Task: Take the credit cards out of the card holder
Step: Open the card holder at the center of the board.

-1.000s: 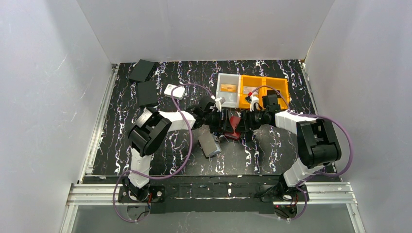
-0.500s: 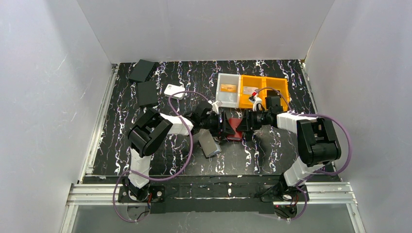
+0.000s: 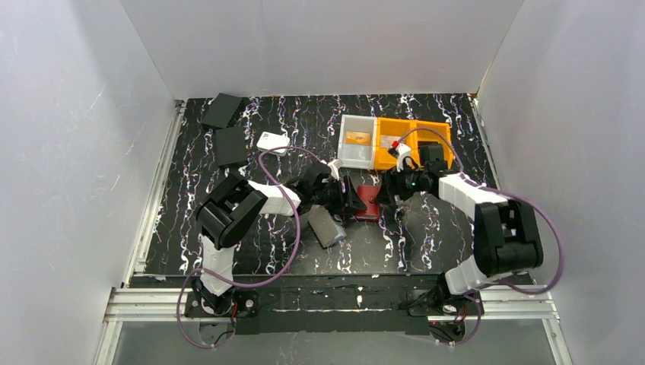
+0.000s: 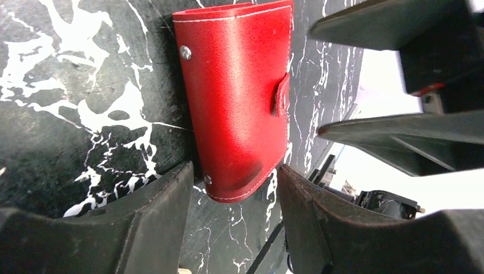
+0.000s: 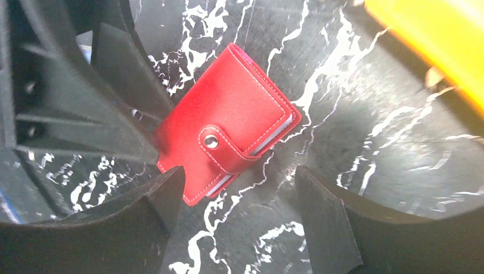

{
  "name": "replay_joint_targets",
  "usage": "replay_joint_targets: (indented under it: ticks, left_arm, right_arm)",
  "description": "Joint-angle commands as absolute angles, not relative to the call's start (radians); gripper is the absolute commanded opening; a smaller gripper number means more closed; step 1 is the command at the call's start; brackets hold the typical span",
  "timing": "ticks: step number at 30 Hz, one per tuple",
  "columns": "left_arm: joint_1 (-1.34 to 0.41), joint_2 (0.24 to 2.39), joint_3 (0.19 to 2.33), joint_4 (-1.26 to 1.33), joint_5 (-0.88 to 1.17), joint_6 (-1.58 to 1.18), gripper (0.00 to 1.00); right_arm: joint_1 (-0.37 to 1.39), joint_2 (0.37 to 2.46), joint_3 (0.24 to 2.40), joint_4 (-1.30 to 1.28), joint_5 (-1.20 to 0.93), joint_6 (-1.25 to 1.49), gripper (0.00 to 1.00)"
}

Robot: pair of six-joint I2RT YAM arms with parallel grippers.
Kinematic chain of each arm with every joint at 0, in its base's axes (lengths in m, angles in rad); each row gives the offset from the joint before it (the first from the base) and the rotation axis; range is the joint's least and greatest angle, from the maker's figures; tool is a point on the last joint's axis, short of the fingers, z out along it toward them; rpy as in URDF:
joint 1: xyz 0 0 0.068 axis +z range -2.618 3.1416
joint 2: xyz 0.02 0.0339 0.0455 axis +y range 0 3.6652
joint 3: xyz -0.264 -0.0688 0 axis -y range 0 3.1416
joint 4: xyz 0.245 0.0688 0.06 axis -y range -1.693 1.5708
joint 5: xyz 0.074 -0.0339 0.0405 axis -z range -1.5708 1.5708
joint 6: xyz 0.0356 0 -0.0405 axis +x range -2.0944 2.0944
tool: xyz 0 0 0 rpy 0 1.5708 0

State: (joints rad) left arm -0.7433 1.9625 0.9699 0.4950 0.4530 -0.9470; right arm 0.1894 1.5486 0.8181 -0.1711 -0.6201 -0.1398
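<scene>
My left gripper straddles the closed card holder; I cannot tell if it pinches. Right gripper spread over it.

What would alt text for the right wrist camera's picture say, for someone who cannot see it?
A closed red leather card holder, snap tab fastened, lies on a black table veined with white. The left gripper clasps its left end; the right gripper stands open just below it. An orange plastic bin crosses the top right corner.

Card holder: left gripper and right gripper flanking; bins behind; bare mat near side
</scene>
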Motion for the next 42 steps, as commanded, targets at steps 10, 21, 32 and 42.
replay_joint_targets:
  ticks: [10,21,32,42]
  left_arm:
    - [-0.747,1.910,0.970,0.315,0.359,-0.897,0.53]
    - [-0.746,1.924,0.983,0.290,0.359,-0.875,0.51]
    - [-0.745,1.964,0.996,0.288,0.357,-0.883,0.50]
    - [-0.723,1.988,0.990,0.286,0.345,-0.881,0.31]
  right_arm:
    - [0.328,1.445,0.992,-0.511,-0.679,-1.103,0.71]
    - [0.409,1.620,1.076,-0.504,-0.542,-0.981,0.58]
    - [0.440,1.646,1.038,-0.506,-0.453,-0.994,0.46]
    - [0.439,1.584,1.011,-0.513,-0.481,-0.983,0.14]
